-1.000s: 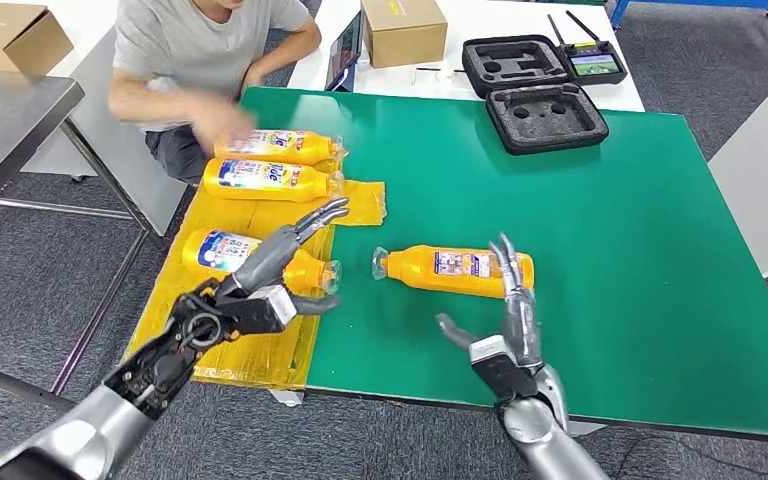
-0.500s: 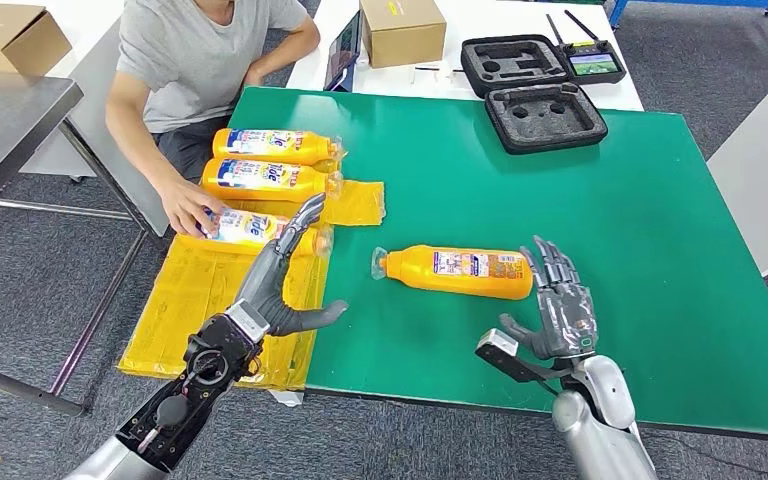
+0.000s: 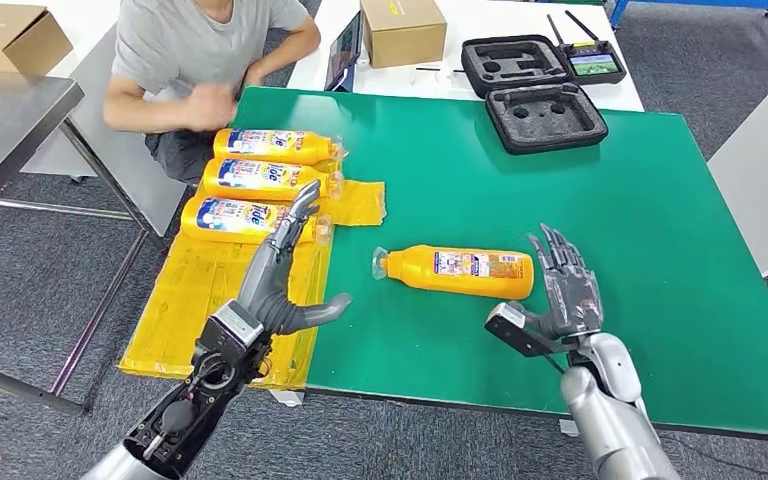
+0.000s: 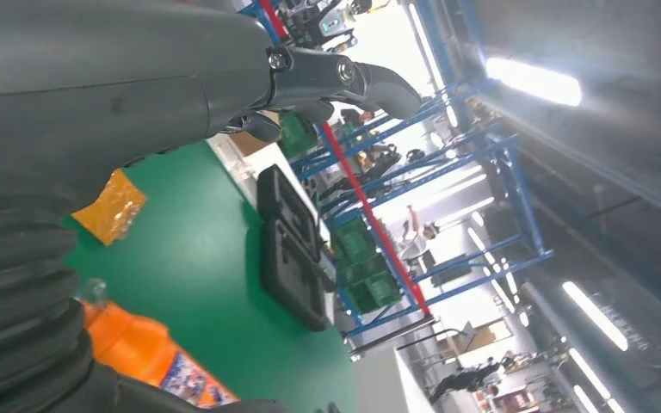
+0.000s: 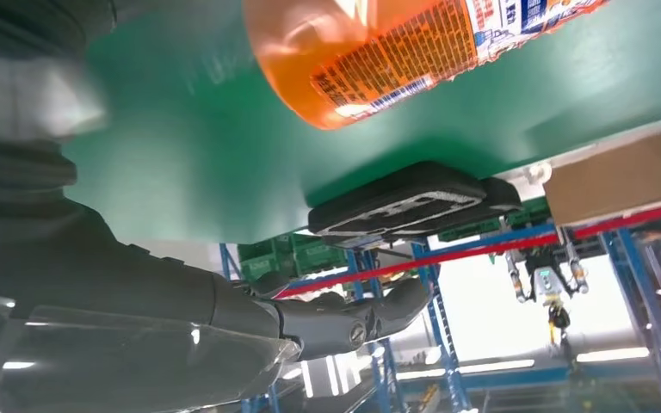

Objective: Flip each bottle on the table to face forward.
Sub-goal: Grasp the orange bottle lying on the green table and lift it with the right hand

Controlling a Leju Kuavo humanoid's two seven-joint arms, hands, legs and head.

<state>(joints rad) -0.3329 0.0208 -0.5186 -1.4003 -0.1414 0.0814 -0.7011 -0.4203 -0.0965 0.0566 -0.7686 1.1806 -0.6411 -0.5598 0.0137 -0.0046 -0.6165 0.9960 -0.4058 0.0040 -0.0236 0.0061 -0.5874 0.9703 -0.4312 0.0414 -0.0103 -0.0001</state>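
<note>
Head view, left hand (image 3: 278,270) raised, right hand (image 3: 563,285) spread

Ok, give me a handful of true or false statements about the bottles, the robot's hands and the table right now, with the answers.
1. Three orange bottles lie side by side on the yellow sheet. True.
2. The right hand grips the lone bottle. False: it is open, close by the bottle's base.
3. The lone bottle lies on the green table, cap toward the yellow sheet. True.
4. The left hand holds a bottle. False: it holds nothing, fingers apart.
5. The black foam case is closed. False: it lies open, foam showing.
</note>
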